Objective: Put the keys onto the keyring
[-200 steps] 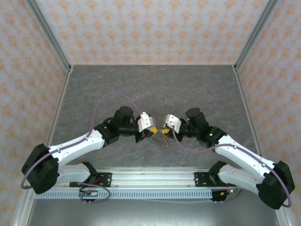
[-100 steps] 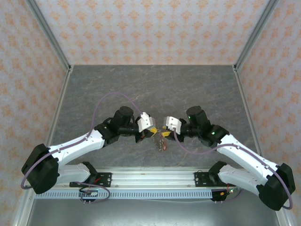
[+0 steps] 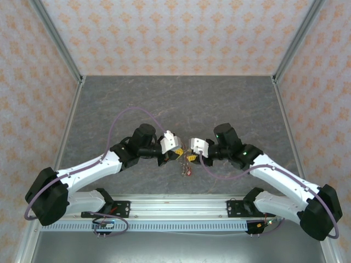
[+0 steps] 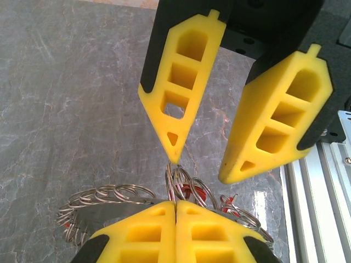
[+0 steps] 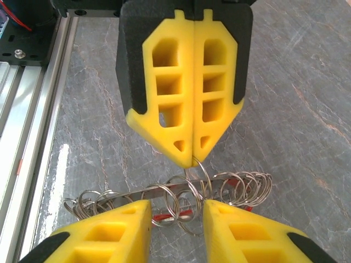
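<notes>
The chief risk is the keyring point(image 5: 156, 192) slipping. The left end effector point(image 5: 193, 156) is pinching only a thin wire loop point(image 5: 197, 169) of it at the very tips of its fully closed fingers. A tug or twist from the other arm could pull that loop free and send the bundle down onto the table point(image 3: 230, 104).

The right end effector point(image 5: 175, 205) is standing partly open and gripping nothing, its fingers straddling the ring's band and small loops. Closing here, it could catch several loops at once, or one of the red-tagged keys point(image 4: 189, 193), and tangle the cluster. The two sets of fingertips are also sitting very near each other, so a small misjudged move risks a bump.

In the top view both arms are reaching inward from 7 and 5 o'clock with elbows bent. Their wrists are facing each other just toward 6 o'clock of the table's centre. The keyring is hanging at 6 o'clock of that meeting point; whether it is touching the table is unclear.
</notes>
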Tool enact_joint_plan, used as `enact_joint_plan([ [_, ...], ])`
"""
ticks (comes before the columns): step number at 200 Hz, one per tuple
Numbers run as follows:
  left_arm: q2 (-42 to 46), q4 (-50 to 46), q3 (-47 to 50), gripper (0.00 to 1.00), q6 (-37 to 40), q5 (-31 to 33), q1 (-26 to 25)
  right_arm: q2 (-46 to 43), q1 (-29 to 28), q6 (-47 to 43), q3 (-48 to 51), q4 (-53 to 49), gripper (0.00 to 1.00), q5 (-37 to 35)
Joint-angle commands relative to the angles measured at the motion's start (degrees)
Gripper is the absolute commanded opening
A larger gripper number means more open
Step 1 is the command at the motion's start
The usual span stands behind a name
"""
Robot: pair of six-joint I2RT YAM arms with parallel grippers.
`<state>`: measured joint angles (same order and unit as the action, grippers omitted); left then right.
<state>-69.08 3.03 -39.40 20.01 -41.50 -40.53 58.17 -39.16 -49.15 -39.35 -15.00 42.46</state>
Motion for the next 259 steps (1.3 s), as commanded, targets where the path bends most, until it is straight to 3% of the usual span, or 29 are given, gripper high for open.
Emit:
enact_joint_plan([
  [1, 0.88, 1.32, -2.26, 0.0, 0.54, 0.04, -0.38, 0.77, -0.81, -1.07, -0.55, 2.08, 0.3, 0.83],
  [64, 0.92, 2.3, -1.74, 0.0, -0.81, 2.16, -0.42, 0.99, -2.23, -1.01, -0.01, 1.02, 0.21, -0.61],
  [150, 0.4, 3.21, -1.65, 0.0, -1.89, 3.55, -0.42, -1.63, -4.23, 2.56, 0.47, -2.49, 0.21, 2.32],
  [200, 0.96, 2.69, -1.48, 0.0, -1.46, 4.03, -0.34, -3.67, -4.37, 9.42, 3.96, 4.15, 0.28, -8.12],
  [259, 1.14, 2.26, -1.65, 0.0, -0.86, 3.78, -0.42, -5.1, -4.35, 15.45, 7.98, 13.97, 0.34, -12.74],
])
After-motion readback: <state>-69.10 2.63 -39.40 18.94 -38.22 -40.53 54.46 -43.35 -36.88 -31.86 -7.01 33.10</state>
